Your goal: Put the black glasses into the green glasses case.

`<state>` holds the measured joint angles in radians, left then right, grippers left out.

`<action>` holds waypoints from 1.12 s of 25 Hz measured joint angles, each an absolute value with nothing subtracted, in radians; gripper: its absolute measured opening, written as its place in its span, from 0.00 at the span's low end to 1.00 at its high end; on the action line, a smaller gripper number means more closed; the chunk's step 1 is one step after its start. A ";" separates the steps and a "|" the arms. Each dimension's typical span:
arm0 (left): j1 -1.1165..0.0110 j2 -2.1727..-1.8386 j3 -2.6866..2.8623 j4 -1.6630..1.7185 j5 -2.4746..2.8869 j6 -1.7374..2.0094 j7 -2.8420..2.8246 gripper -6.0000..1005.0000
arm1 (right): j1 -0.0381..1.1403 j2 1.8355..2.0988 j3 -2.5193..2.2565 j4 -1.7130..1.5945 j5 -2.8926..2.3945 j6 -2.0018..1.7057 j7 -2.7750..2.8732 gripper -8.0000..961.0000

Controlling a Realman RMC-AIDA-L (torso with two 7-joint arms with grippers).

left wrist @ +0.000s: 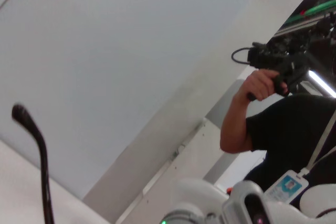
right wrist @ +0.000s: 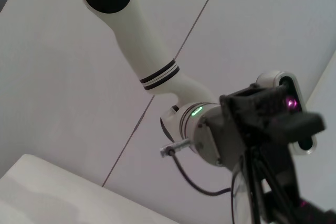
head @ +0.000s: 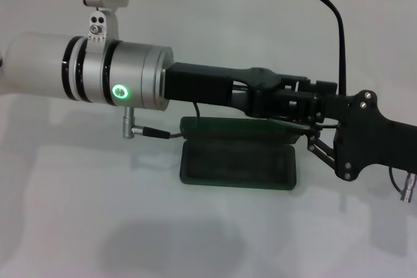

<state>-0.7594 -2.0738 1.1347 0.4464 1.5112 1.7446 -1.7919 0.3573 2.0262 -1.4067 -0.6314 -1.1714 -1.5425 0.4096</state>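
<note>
White table (head: 98,226): I see both grippers (head: 306,105) meeting at the glasses (head: 340,37) above the open case (head: 238,164); finger states unclear.

place: robot lab or test room | evidence: bare white table (head: 78,226) under two robot arms | beside table: plain white panelled walls (left wrist: 105,51) | beyond walls: person (left wrist: 283,124) wearing lanyard badge (left wrist: 287,184), holding black camera rig (left wrist: 275,64) | no household furnishings visible
</note>
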 joint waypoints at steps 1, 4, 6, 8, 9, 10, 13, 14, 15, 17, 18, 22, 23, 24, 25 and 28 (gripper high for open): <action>-0.759 -2.074 1.135 0.446 1.518 1.744 -1.795 0.62 | 0.358 2.026 -1.407 -0.631 -1.171 -1.542 0.410 0.12; -0.761 -2.078 1.135 0.446 1.529 1.744 -1.800 0.62 | 0.360 2.026 -1.407 -0.631 -1.165 -1.542 0.409 0.12; -0.761 -2.079 1.131 0.446 1.530 1.744 -1.800 0.62 | 0.360 2.026 -1.407 -0.631 -1.164 -1.542 0.409 0.12; -0.760 -2.078 1.124 0.446 1.518 1.745 -1.798 0.62 | 0.357 2.024 -1.408 -0.631 -1.163 -1.546 0.409 0.12; -0.756 -2.077 1.116 0.446 1.501 1.746 -1.794 0.62 | 0.356 2.023 -1.410 -0.631 -1.163 -1.549 0.409 0.12; -0.750 -2.074 1.107 0.446 1.484 1.746 -1.791 0.62 | 0.354 2.022 -1.410 -0.631 -1.165 -1.552 0.409 0.12; -0.719 -2.062 1.078 0.454 1.458 1.745 -1.775 0.62 | 0.346 2.019 -1.408 -0.632 -1.166 -1.576 0.409 0.12; -0.712 -2.059 1.073 0.455 1.458 1.741 -1.766 0.62 | 0.344 2.018 -1.407 -0.632 -1.165 -1.597 0.409 0.12; -0.698 -2.054 1.065 0.456 1.461 1.734 -1.752 0.62 | 0.341 2.016 -1.406 -0.633 -1.164 -1.621 0.410 0.12; -0.672 -2.043 1.058 0.458 1.465 1.695 -1.712 0.62 | 0.339 2.013 -1.406 -0.633 -1.165 -1.685 0.410 0.12; -0.655 -2.038 1.058 0.458 1.465 1.662 -1.683 0.62 | 0.339 2.012 -1.405 -0.634 -1.166 -1.730 0.414 0.12; -0.627 -2.051 1.059 0.454 1.465 1.520 -1.546 0.62 | 0.341 2.012 -1.410 -0.636 -1.179 -1.797 0.448 0.12; -0.626 -2.057 1.059 0.453 1.465 1.501 -1.520 0.62 | 0.356 2.015 -1.413 -0.635 -1.202 -1.824 0.497 0.12; -0.626 -2.066 1.061 0.451 1.465 1.486 -1.490 0.62 | 0.381 2.019 -1.423 -0.622 -1.219 -1.834 0.543 0.12; -0.626 -2.074 1.063 0.450 1.465 1.474 -1.465 0.62 | 0.388 2.020 -1.427 -0.618 -1.223 -1.835 0.555 0.12; -0.630 -2.088 1.085 0.450 1.465 1.466 -1.406 0.62 | 0.469 2.024 -1.491 -0.550 -1.236 -1.834 0.637 0.12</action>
